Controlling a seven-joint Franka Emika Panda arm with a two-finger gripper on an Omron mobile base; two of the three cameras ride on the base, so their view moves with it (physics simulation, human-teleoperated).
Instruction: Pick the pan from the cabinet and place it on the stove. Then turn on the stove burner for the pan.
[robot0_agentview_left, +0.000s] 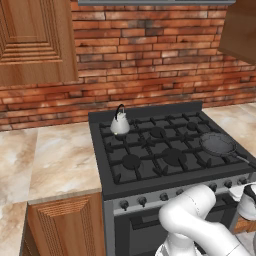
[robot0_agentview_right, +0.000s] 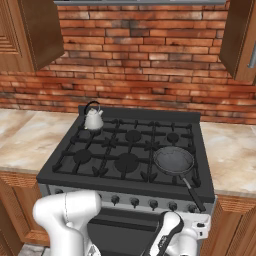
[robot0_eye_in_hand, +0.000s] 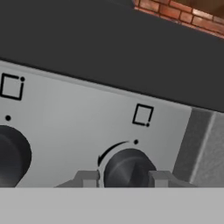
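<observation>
Your hand (robot0_eye_in_hand: 124, 178) has its fingers (robot0_eye_in_hand: 87, 178) open around a dark knob (robot0_eye_in_hand: 127, 168) on the stove (robot0_agentview_right: 127, 150) front panel. The pan (robot0_agentview_right: 173, 160) sits on the front right burner, handle pointing toward you.

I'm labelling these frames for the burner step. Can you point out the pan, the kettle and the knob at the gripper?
pan (robot0_agentview_right: 173, 160): right base view, middle of its dark base.
kettle (robot0_agentview_left: 120, 123): left base view, silver body.
knob (robot0_eye_in_hand: 127, 169): hand view, dark round face.
</observation>
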